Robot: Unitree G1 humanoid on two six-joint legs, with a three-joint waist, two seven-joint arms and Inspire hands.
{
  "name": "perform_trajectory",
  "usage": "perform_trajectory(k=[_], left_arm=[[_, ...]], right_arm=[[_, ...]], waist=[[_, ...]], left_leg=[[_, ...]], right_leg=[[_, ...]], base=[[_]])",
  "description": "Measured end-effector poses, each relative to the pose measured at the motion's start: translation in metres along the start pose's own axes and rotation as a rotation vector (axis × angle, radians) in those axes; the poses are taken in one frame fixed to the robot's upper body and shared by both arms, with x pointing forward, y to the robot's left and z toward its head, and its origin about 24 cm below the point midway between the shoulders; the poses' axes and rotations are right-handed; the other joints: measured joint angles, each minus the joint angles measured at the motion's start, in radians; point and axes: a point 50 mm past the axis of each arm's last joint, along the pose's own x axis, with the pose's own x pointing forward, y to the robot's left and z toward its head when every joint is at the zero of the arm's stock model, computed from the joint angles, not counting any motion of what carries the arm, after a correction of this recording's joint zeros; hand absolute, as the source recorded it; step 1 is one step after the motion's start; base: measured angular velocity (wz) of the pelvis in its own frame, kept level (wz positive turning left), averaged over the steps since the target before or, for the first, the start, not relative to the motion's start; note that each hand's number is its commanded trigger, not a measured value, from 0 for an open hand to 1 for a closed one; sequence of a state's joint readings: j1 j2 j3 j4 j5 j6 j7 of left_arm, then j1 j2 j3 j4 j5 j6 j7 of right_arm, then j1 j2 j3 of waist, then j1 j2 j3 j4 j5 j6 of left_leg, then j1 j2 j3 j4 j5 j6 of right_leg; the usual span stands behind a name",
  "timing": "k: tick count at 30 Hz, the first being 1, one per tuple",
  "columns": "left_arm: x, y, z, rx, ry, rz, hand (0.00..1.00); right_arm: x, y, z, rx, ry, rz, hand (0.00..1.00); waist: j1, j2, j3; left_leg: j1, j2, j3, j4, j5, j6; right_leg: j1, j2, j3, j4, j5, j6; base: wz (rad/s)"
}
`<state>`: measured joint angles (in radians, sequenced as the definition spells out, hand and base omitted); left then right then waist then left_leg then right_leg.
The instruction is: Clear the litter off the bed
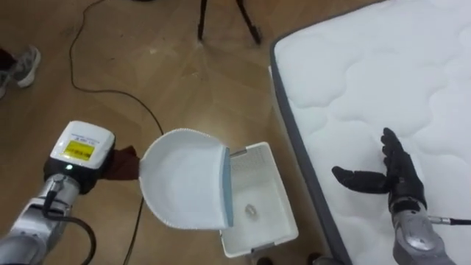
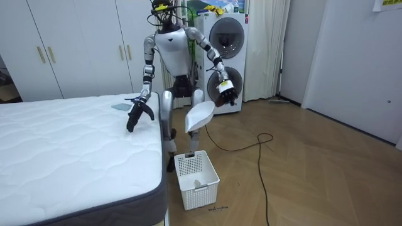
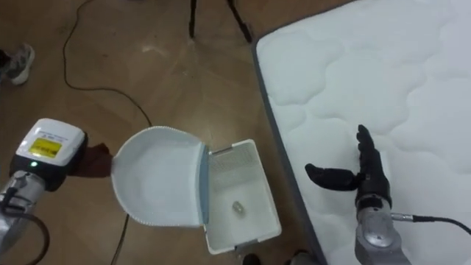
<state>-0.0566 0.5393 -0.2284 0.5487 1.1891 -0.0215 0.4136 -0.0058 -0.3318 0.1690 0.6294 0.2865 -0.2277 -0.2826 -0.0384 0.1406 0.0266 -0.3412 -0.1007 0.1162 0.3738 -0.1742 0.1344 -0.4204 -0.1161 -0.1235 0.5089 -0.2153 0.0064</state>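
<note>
Right hand: fingers straight and spread, thumb out to the side, holding nothing. It hovers over the white quilted mattress at 4 o'clock in the eye views, close to the dark grey edge.

Left hand: closed on the handle end of a white dustpan. In the eye views the fingers are mostly behind the wrist box, at 8 o'clock. The pan is at 7 o'clock, raised off the floor, its straight lip over the near-left rim of the basket.

White perforated basket sits on the wood floor at 6 o'clock, just beside the bed edge, with a small pale scrap on its bottom.

Black cable loops on the floor at 10 o'clock, tripod legs at 12, a shoe at 9–10.

Room view: the robot stands at the bed's corner, with the basket on the floor in front of it.
</note>
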Motion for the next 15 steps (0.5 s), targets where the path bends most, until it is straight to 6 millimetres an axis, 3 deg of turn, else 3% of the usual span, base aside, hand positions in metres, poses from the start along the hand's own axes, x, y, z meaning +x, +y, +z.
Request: perform_trajectory(k=[3,7,10,12,15], left_arm=[[-0.013,-0.013,0.013,-0.166,0.028,0.002,1.00],[-0.013,-0.012,0.029,-0.277,-0.003,0.029,1.00],[-0.011,-0.007,0.034,-0.311,-0.039,0.055,1.00],[-0.010,-0.003,0.036,-0.330,-0.044,0.074,1.00],[-0.008,0.001,0.046,-0.382,-0.037,0.098,1.00]], right_arm=[[-0.006,0.005,-0.009,0.041,0.038,0.013,0.00],[-0.007,0.003,-0.012,0.086,0.056,0.009,0.00],[-0.007,0.001,-0.009,0.082,0.039,0.012,0.00],[-0.009,0.000,-0.008,0.079,0.031,0.018,0.00],[-0.011,0.001,-0.008,0.089,0.031,0.056,0.00]], waist=[[0.017,-0.029,-0.0131],[0.016,-0.055,-0.0196],[0.004,-0.059,-0.0195],[0.006,-0.061,-0.0185],[0.021,-0.066,-0.0152]], left_leg=[[0.047,0.024,0.035,-0.028,-0.007,-0.009],[0.076,0.042,0.064,-0.031,-0.021,-0.014],[0.102,0.060,0.098,-0.022,-0.041,-0.016],[0.134,0.079,0.153,-0.020,-0.061,-0.018],[0.182,0.101,0.262,-0.039,-0.079,-0.017]], right_leg=[[0.036,0.036,0.042,-0.051,0.028,-0.008],[0.059,0.068,0.093,-0.079,0.045,-0.008],[0.081,0.090,0.131,-0.092,0.054,-0.008],[0.095,0.106,0.154,-0.094,0.061,-0.011],[0.093,0.110,0.129,-0.095,0.081,-0.024]], base=[[-0.59],[-0.36],[-0.44],[-0.81],[-0.98]])
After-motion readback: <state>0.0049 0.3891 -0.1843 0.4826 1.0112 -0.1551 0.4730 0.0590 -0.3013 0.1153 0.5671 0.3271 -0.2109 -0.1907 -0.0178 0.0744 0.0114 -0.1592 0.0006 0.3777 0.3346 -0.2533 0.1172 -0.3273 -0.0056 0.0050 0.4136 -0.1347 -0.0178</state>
